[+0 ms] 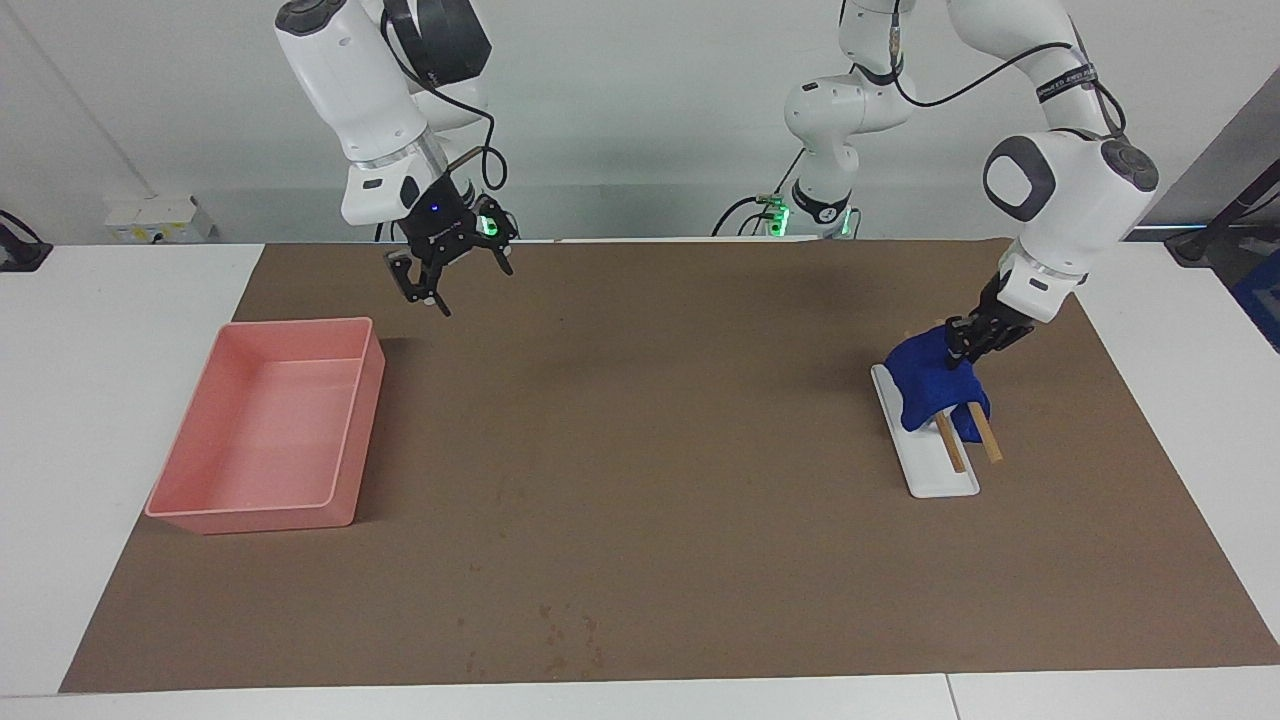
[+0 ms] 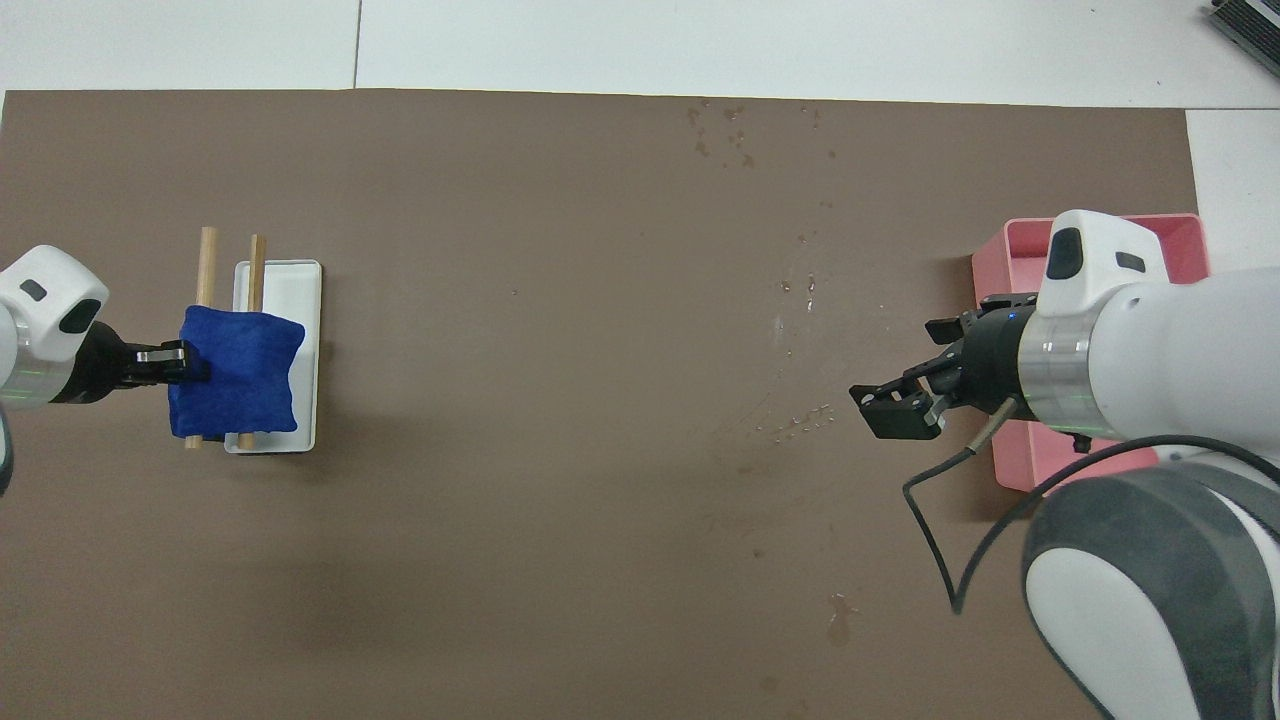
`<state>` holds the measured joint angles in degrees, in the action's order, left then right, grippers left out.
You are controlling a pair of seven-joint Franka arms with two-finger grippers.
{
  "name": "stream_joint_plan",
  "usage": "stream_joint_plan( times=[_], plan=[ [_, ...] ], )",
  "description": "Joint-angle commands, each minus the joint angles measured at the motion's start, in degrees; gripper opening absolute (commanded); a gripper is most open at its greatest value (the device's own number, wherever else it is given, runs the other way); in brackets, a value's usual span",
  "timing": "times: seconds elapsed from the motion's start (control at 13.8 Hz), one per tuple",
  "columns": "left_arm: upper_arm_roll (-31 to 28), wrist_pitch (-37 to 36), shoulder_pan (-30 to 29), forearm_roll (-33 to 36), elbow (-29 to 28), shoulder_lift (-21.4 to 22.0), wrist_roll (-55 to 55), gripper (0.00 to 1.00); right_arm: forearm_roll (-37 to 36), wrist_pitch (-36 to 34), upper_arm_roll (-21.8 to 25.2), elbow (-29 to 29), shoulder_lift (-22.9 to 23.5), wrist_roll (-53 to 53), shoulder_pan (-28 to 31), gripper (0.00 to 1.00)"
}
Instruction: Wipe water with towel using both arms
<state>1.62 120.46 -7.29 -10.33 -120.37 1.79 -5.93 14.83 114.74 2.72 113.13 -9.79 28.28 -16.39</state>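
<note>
On white rack (image 1: 925, 462), towel (image 1: 930, 385) pinched by left jaws (image 1: 962, 343), right jaws (image 1: 455, 275) spread, empty, near pink tray (image 1: 262, 505).

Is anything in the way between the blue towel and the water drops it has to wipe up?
Nothing visible is. The towel hangs on two wooden rods at the left arm's end, pinched by the left gripper. Only bare brown mat lies between it and the water drops.

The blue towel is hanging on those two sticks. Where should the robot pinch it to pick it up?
Probably at the edge nearest the left arm's end of the table, from that side. The towel drapes over two wooden rods on a white stand, so this edge hangs free. The left gripper is shut on it there.
</note>
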Motion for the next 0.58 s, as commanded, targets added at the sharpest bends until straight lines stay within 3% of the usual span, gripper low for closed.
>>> stream_joint_plan(
  times=[0.0, 0.22, 0.51],
  plan=[
    [0.4, -9.43, -0.89, -1.1, 8.47, -0.3, 2.05, 0.0, 1.78, 0.75, 0.18, 2.27, -1.89, 3.01, 0.05, 1.0],
    [0.4, -14.8, -0.45, -1.01, 13.22, 0.32, 7.67, 0.0, 1.78, 3.37, 0.01, 2.53, -1.72, 2.93, -1.26, 1.0],
    [0.32, -13.51, -0.88, -0.49, 13.24, 0.84, 8.4, 0.0, 1.87, 11.27, -0.08, 6.56, -1.81, 2.23, -6.88, 1.0]
  ],
)
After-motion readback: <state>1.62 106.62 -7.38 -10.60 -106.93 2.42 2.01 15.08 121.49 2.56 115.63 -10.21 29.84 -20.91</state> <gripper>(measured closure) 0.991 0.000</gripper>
